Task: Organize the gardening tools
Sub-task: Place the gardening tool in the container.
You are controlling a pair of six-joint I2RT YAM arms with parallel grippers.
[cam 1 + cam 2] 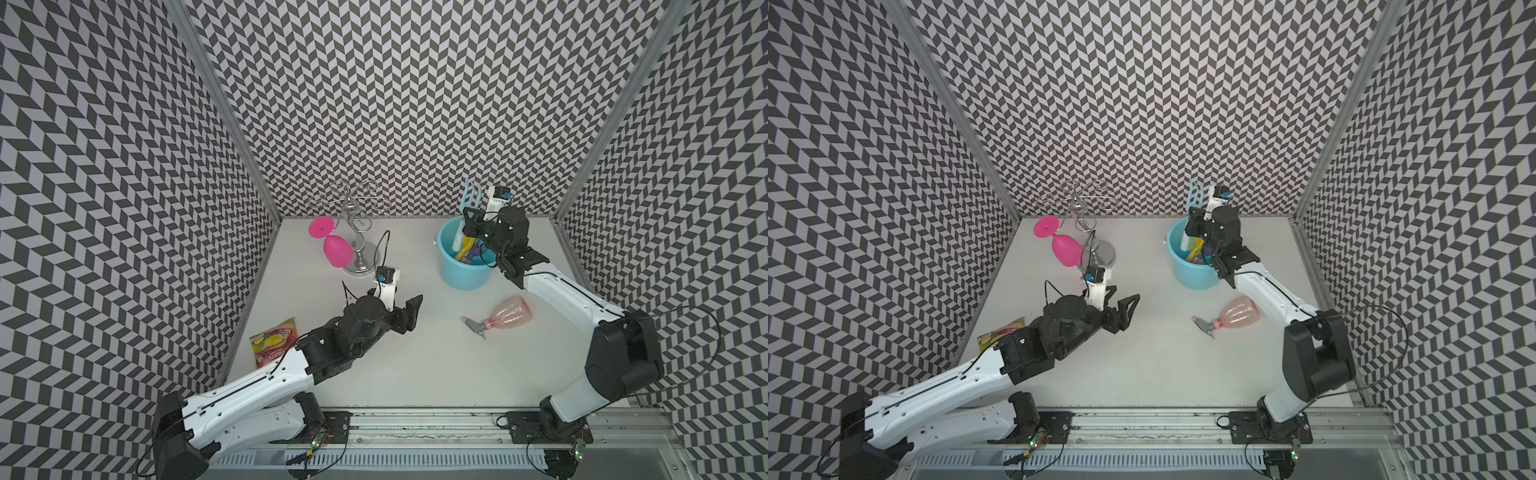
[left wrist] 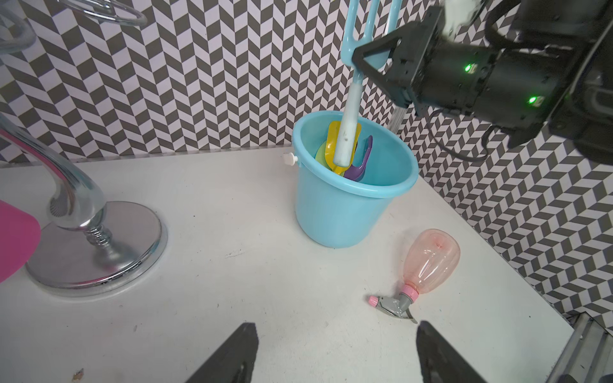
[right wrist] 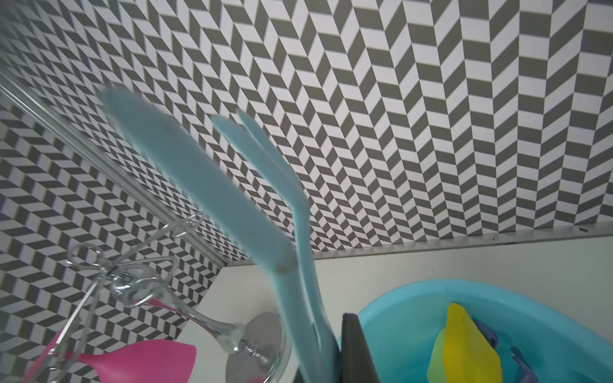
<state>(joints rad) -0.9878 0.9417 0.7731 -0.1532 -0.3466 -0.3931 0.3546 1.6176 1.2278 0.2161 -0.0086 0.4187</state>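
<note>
**Gardening tools: fork over the bucket, bottle left on the table**

Pale blue fork (image 2: 348, 126) hangs handle-down, tines up. The right gripper (image 2: 356, 59) is clamped on its thin neck just below the tines. The white handle end is inside the mouth of the blue bucket (image 2: 331, 215); whether it touches the tools below, I cannot tell. Yellow scoop (image 2: 332, 146), green trowel (image 2: 319, 155) and purple rake (image 2: 355, 171) stand in the bucket already.

Judgement: the fork is light, stiff moulded plastic with a smooth skin. The neck is narrow, so it may swivel in the grip. The handle is the broader hold.

Spray bottle (image 2: 431, 262) lies on its side on the table, near the bucket but apart from it. It looks empty. Judgement: it is thin-walled and light, and likely to roll. The round belly may dent or slip, so the pink collar or the grey trigger head is the surer place to take it.

Left gripper (image 2: 335, 325) hovers over the middle of the table, jaws wide apart and empty, facing the bottle.

The table (image 1: 395, 365) is white, flat and matte, with faint scuffs. It probably lets smooth plastic slide.

Herringbone walls close three sides, and the bucket sits towards the back right corner. A chrome stand (image 1: 359, 262) is at the back left with a pink wine glass (image 1: 336, 249) against it. An orange candy packet (image 1: 274, 340) lies at the left edge.
</note>
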